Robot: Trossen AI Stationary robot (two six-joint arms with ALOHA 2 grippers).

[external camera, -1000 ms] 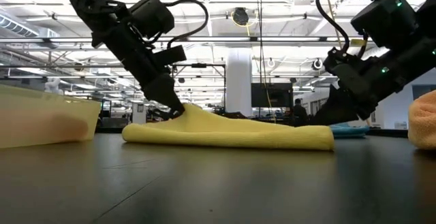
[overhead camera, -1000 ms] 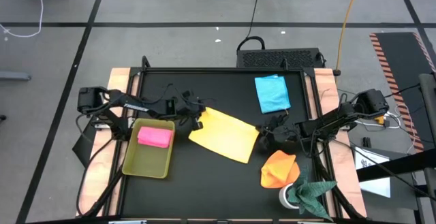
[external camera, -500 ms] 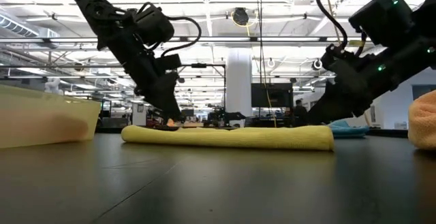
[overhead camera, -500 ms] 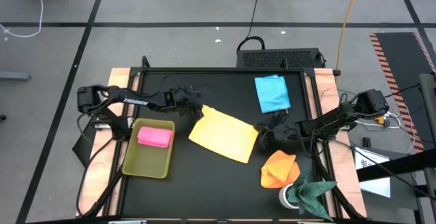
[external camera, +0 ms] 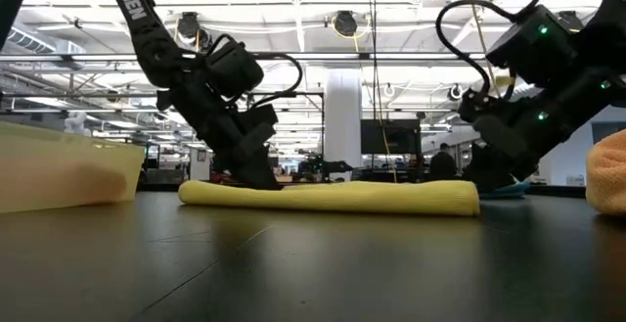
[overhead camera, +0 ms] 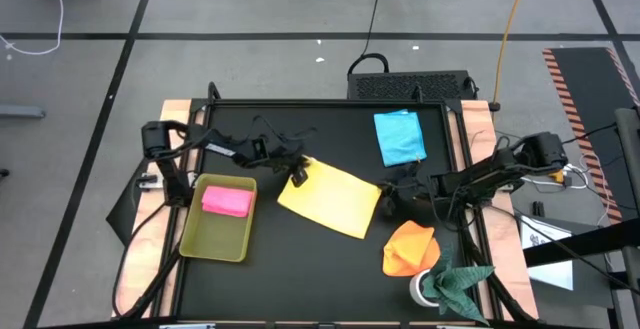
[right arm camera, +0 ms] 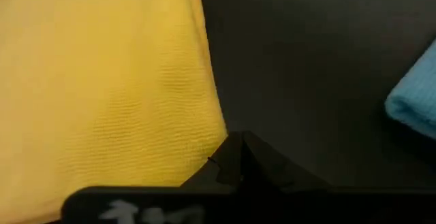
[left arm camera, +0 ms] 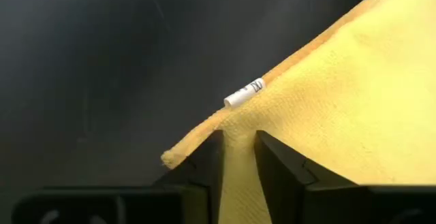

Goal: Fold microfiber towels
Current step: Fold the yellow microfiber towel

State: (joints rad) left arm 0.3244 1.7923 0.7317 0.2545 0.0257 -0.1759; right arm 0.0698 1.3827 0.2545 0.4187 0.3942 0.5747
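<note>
The yellow towel [overhead camera: 329, 198] is spread flat at the table's [overhead camera: 300, 269] centre. Its left corner is pinched between the left gripper's [left arm camera: 237, 157] fingers, while its right corner is met by the clenched right gripper [right arm camera: 235, 157].

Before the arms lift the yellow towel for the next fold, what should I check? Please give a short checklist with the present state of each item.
1. Left gripper on the yellow towel corner: ok, fingers straddle the edge.
2. Left grip fully closed: cannot tell.
3. Right gripper shut at the opposite corner: ok.
4. Right gripper actually holds cloth: cannot tell.
5. Towel lies flat: ok.
6. Blue towel and orange towel apart from the yellow one: ok.
</note>
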